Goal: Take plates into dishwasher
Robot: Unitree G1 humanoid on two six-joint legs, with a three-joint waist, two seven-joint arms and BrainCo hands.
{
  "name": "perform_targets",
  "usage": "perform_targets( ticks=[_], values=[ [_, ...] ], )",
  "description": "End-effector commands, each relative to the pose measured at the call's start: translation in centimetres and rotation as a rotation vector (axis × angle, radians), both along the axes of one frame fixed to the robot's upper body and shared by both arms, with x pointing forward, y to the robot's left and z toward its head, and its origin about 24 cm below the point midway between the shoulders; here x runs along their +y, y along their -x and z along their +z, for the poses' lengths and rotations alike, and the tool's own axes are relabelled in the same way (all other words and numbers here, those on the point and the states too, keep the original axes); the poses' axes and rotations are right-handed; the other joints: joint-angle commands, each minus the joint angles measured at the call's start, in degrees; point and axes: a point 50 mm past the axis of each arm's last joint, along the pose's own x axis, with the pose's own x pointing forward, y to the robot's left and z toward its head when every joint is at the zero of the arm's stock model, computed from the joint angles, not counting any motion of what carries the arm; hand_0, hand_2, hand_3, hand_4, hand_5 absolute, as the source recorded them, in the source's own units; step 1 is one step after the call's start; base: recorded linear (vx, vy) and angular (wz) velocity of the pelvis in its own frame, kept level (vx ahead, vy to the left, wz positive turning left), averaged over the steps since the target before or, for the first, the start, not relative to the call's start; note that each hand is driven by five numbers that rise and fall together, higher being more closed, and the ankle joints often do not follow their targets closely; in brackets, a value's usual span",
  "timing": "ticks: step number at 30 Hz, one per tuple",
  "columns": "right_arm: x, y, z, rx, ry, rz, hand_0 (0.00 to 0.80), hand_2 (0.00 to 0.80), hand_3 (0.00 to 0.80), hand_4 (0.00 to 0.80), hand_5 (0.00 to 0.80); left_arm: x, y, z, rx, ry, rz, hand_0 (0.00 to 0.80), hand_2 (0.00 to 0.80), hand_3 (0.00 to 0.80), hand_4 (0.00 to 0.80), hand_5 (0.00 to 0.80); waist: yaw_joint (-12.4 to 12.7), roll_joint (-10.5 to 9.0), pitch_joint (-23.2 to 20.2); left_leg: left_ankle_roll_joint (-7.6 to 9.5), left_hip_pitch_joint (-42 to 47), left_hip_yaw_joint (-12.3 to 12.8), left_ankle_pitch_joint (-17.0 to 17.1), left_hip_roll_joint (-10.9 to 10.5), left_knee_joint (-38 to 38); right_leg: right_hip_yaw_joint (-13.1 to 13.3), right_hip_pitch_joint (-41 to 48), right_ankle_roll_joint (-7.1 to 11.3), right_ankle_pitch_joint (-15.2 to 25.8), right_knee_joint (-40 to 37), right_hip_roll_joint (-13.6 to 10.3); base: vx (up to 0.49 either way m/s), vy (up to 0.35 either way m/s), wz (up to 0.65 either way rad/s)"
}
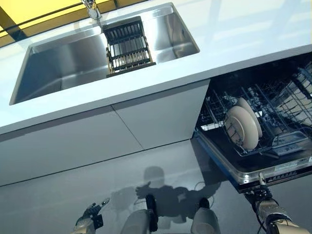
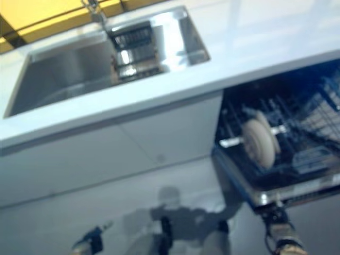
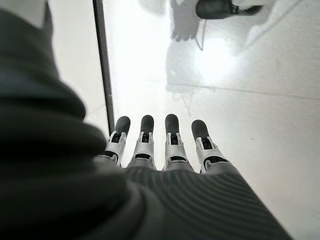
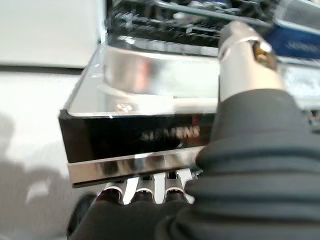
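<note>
Two cream plates [image 1: 241, 127] stand on edge in the lower rack [image 1: 292, 141] of the open dishwasher at the right. Its door [image 1: 273, 170] hangs folded down, dark front edge toward me. My right hand [image 4: 240, 150] is at that edge: its fingers [image 4: 142, 192] run straight beneath the door's lip and the thumb [image 4: 245, 65] stands straight above it. It holds no plate. My left hand [image 1: 90, 217] hangs low at the left over the floor, fingers [image 3: 172, 135] straight, open and empty.
A steel sink [image 1: 58, 63] is set in the white counter at the back left, with a black dish rack [image 1: 127, 46] across it and a faucet [image 1: 91, 9] behind. White cabinet fronts [image 1: 97, 136] run below the counter, left of the dishwasher.
</note>
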Motion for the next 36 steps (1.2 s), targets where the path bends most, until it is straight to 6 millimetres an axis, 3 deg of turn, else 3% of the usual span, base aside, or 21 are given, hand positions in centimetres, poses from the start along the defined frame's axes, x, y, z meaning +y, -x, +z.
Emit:
perform_targets(
  ticks=[1, 6, 10, 17, 21, 29, 33, 36],
  values=[
    [1.9, -7.1, 4.8, -0.471, -0.071, 0.096, 0.000, 0.000, 0.000, 0.000, 0.000, -1.1, 0.7, -0.5, -0.014, 0.039, 0.023, 0.000, 0.000, 0.000, 0.000, 0.000, 1.9, 3.19, 0.0, 0.32, -1.4, -2.5, -6.9, -1.1, 11.3, -3.2, 0.0, -6.48, -1.2, 3.5, 1.3, 0.087, 0.120, -0.10],
    [4.2, -9.9, 7.3, -0.632, -0.055, 0.268, 0.000, 0.000, 0.000, 0.000, 0.000, -2.5, 1.7, -1.1, 0.023, 0.076, -0.023, 0.000, 0.000, 0.000, 0.000, 0.000, 2.4, 4.06, -1.4, -0.18, 0.9, -2.1, -6.8, -0.5, 11.3, -4.0, 2.5, -6.40, -1.7, 4.1, -0.1, 0.098, 0.087, -0.04],
    [6.6, -12.7, 10.3, -0.769, -0.020, 0.380, 0.000, 0.000, 0.000, 0.000, 0.000, -3.2, 2.5, -1.4, 0.061, 0.096, -0.061, 0.000, 0.000, 0.000, 0.000, 0.000, 3.5, 4.12, -3.3, -0.27, 3.1, -1.9, -6.8, -0.4, 11.2, -5.1, 5.3, -6.34, -2.1, 4.2, -0.7, 0.133, 0.059, -0.10],
    [8.6, -15.1, 14.3, -0.888, 0.042, 0.483, 0.000, 0.000, 0.000, 0.000, 0.000, -2.8, 3.8, -1.6, 0.129, 0.079, -0.103, 0.000, 0.000, 0.000, 0.000, 0.000, 5.3, 2.89, -5.2, -0.73, 5.8, -2.2, -6.3, 0.5, 11.2, -7.1, 9.9, -6.13, -1.8, 3.1, -0.6, 0.126, -0.010, 0.12],
    [8.5, -15.6, 15.4, -0.901, 0.076, 0.501, 0.000, 0.000, 0.000, 0.000, 0.000, -2.1, 5.1, -1.6, 0.170, 0.055, -0.108, 0.000, 0.000, 0.000, 0.000, 0.000, 6.1, 1.72, -5.8, -0.84, 7.4, -2.4, -6.1, 1.0, 11.4, -7.7, 12.4, -5.92, -1.6, 2.7, -0.2, 0.163, -0.041, 0.04],
    [7.5, -15.4, 15.9, -0.890, 0.109, 0.476, 0.000, 0.000, 0.000, 0.000, 0.000, -0.6, 7.1, -1.5, 0.222, 0.020, -0.110, 0.000, 0.000, 0.000, 0.000, 0.000, 7.6, -0.58, -7.6, -1.03, 9.8, -2.9, -6.0, 1.4, 10.6, -8.7, 16.3, -5.29, -0.9, 1.0, 0.9, 0.132, -0.050, 0.12],
    [7.2, -14.9, 14.9, -0.833, 0.119, 0.492, 0.000, 0.000, 0.000, 0.000, 0.000, 0.1, 8.0, -1.3, 0.248, 0.005, -0.117, 0.000, 0.000, 0.000, 0.000, 0.000, 8.2, -1.82, -8.7, -1.06, 10.4, -3.1, -5.2, 1.8, 9.2, -9.2, 17.3, -5.03, -0.2, -0.5, 1.6, 0.072, -0.055, 0.26],
    [6.7, -14.1, 13.2, -0.693, 0.195, 0.558, 0.000, 0.000, 0.000, 0.000, 0.000, 0.7, 8.5, -1.2, 0.260, 0.000, -0.118, 0.000, 0.000, 0.000, 0.000, 0.000, 8.6, -2.71, -9.1, -1.27, 10.8, -3.3, -4.4, 2.1, 7.7, -9.6, 17.9, -4.69, 0.4, -1.9, 2.3, 0.028, -0.062, 0.28]
  ],
)
